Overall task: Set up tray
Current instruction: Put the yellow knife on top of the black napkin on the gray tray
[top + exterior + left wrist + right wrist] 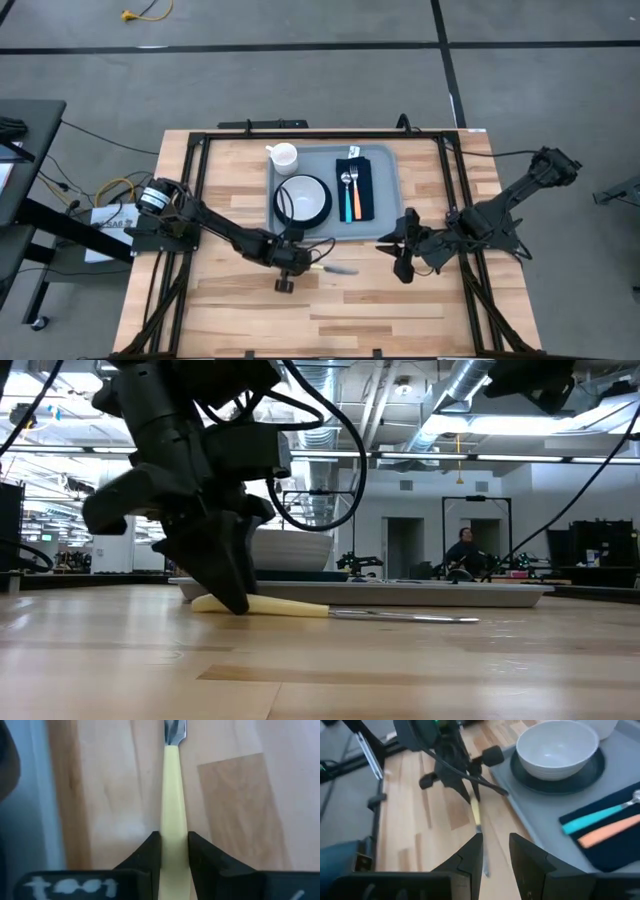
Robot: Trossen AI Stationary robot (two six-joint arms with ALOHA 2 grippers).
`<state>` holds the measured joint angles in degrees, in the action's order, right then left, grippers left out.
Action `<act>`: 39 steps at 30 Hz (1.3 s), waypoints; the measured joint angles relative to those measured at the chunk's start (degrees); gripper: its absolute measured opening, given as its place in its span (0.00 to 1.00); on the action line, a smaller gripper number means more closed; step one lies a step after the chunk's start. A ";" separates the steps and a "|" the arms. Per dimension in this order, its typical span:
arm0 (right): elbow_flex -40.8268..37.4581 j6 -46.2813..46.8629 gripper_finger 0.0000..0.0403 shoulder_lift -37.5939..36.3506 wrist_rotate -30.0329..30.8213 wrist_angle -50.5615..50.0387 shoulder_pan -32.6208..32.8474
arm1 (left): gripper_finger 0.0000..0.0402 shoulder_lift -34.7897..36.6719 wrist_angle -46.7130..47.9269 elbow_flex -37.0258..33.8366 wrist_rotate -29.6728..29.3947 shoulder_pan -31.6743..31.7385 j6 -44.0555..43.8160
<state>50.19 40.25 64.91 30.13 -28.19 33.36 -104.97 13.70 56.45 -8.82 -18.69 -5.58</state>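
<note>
From above, the tray (386, 190) sits toward the worktop's (230, 310) far edge, and the left tool (303, 262) is just off its near rim. At worktop level, that tool meets a knife's (300, 607) yellow handle. The left wrist view shows its fingers (150, 851) clamped on the handle. The right tool (495, 850), fingers apart, holds nothing.

Even overhead light on bench (330, 310), shadows soft. Low view: ceiling light strips (470, 422) glare bright, left end effector (228, 595) near-silhouette, foreground wood blurred. Both wrist views soft, yellow handle (174, 815) out of focus.
</note>
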 joint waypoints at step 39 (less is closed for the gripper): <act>-0.02 -74.09 0.21 3.28 35.99 61.60 28.42 | 0.17 0.07 8.90 40.17 1.01 -9.59 12.06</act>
<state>50.17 -33.83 68.19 66.12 33.42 61.78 -104.90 22.60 96.62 -7.80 -28.29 6.48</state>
